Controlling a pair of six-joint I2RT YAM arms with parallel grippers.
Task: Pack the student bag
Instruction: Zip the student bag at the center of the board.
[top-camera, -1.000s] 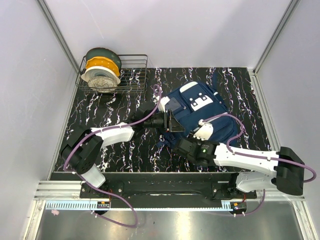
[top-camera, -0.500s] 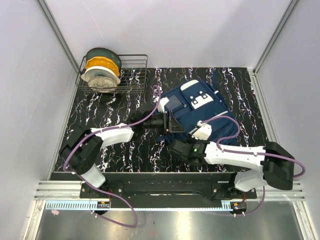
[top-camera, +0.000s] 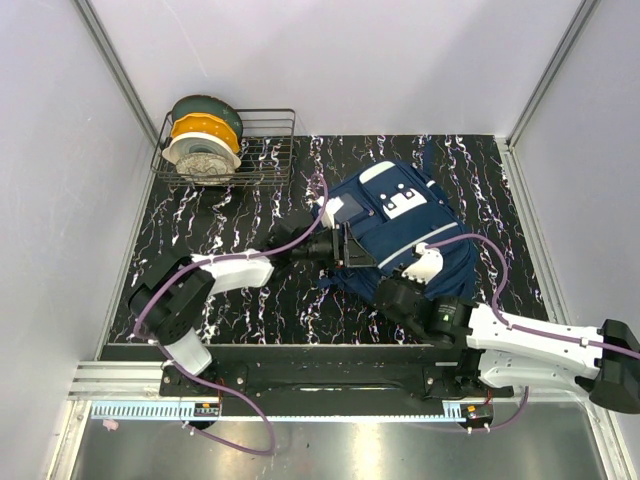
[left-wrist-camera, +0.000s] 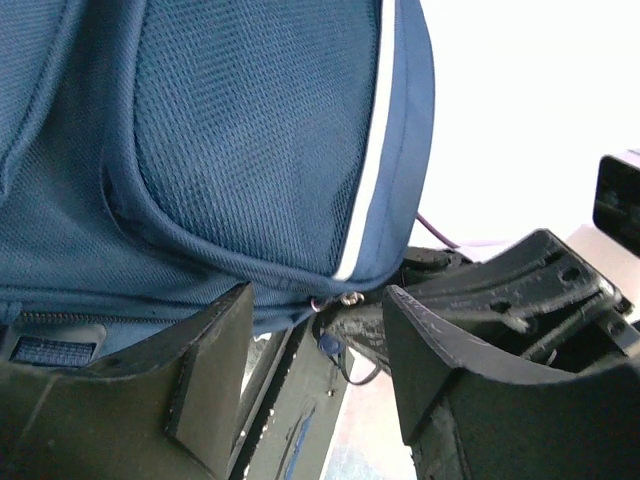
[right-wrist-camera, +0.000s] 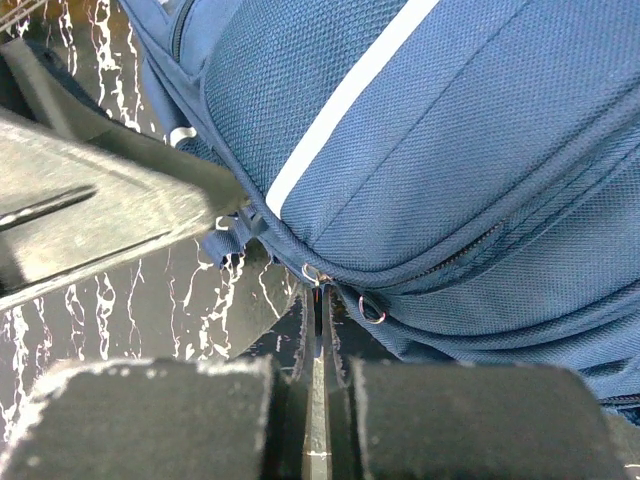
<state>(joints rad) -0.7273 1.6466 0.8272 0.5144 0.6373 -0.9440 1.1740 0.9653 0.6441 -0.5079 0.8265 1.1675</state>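
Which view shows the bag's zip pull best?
Right wrist: the zip pull sits sharp and central, seemingly pinched by the shut right tool. Left wrist shows it small at the edge of the bag; from the top, arms hide it.

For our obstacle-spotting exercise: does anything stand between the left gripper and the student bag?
Nothing visible does. The left gripper has its jaws open right at the lower edge of the student bag, with only bag fabric ahead. The right gripper, shut at the zip pull, meets that same edge from the opposite side.
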